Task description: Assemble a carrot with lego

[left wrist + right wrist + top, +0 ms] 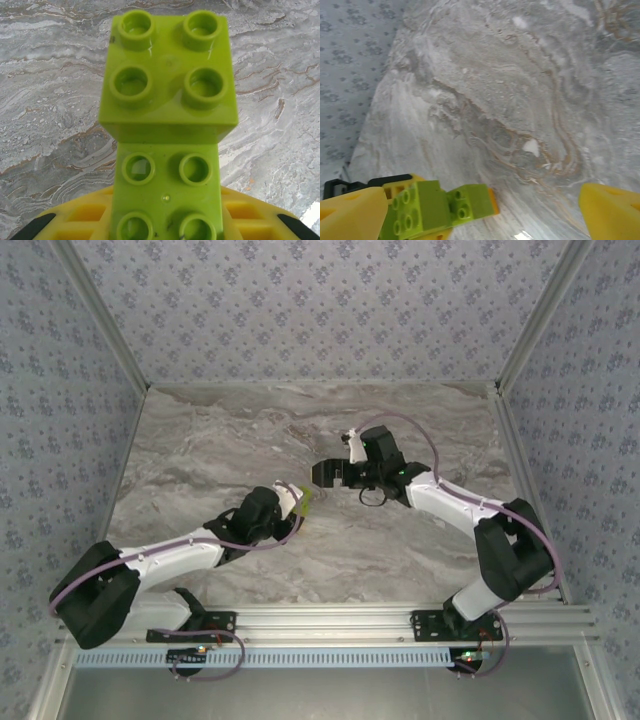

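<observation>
1. The left claw (pixel 167 216) is clamped on the carrot (pixel 167 85). Its yellow fingers (pixel 82 216) press in from both sides of the nearer lime-green brick (pixel 166 192), right at the claw's mouth.
2. Just past the fingertips, a second lime-green brick (pixel 169 75) is stacked on the first. It is wider to both sides, and its four studs face the wrist camera.
3. Beyond the carrot, farther out from this claw, lies the grey marbled table (pixel 45 100). The bricks are held above it, not resting on it.
4. The right claw (pixel 481 212) stands wide apart, one yellow finger (pixel 350 215) at each lower corner of its wrist view, and grips nothing.
5. Close beside the finger at the lower left, the carrot shows again as green bricks with an orange brick (pixel 493 200) peeking out at the end nearest the gap. I cannot tell whether it touches that finger.
6. From above, the two claws face each other over the middle of the table, near but apart. The carrot sits at the left claw's tip, between them.
7. Farthest from the right claw, the patterned wall (pixel 350 50) rises at the table's edge.
</observation>
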Controlling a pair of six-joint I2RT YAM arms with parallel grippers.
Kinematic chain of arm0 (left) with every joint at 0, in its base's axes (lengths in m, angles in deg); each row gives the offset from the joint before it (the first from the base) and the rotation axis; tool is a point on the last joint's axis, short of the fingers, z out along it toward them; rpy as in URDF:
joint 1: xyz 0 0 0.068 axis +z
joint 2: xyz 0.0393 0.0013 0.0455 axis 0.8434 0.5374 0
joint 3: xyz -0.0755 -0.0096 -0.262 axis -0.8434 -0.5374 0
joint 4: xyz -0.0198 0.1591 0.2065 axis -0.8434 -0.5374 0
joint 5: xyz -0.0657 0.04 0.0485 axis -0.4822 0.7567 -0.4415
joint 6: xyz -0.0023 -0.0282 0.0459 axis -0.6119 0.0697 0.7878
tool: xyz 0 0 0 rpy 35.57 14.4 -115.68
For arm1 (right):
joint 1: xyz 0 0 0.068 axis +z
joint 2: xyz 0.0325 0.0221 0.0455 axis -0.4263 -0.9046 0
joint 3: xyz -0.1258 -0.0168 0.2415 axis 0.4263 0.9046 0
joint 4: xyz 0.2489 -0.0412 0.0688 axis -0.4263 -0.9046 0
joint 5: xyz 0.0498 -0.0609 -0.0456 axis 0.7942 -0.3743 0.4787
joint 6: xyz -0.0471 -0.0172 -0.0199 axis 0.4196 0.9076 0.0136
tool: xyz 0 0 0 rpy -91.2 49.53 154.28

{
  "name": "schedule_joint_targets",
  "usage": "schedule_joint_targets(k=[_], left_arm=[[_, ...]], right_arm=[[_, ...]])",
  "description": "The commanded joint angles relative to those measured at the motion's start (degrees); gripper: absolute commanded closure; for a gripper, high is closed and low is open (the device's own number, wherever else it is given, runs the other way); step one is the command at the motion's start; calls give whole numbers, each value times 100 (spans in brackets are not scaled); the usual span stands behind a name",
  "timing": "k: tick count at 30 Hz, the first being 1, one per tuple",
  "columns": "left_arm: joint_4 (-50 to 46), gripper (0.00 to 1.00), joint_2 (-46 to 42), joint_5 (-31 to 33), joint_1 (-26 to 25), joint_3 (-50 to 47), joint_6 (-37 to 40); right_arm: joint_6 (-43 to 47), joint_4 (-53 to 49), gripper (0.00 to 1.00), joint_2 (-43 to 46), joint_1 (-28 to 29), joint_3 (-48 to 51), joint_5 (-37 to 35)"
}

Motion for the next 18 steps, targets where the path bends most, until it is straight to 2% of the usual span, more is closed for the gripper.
schedule_joint_targets(k=[1, 18], left_arm=[[111, 75, -171, -51, 23, -21, -56], [118, 74, -163, -19, 30, -21, -50]], right_arm=[[-260, 245, 0, -249, 17, -26, 598], [-180, 30, 0, -735, 150, -290, 1067]])
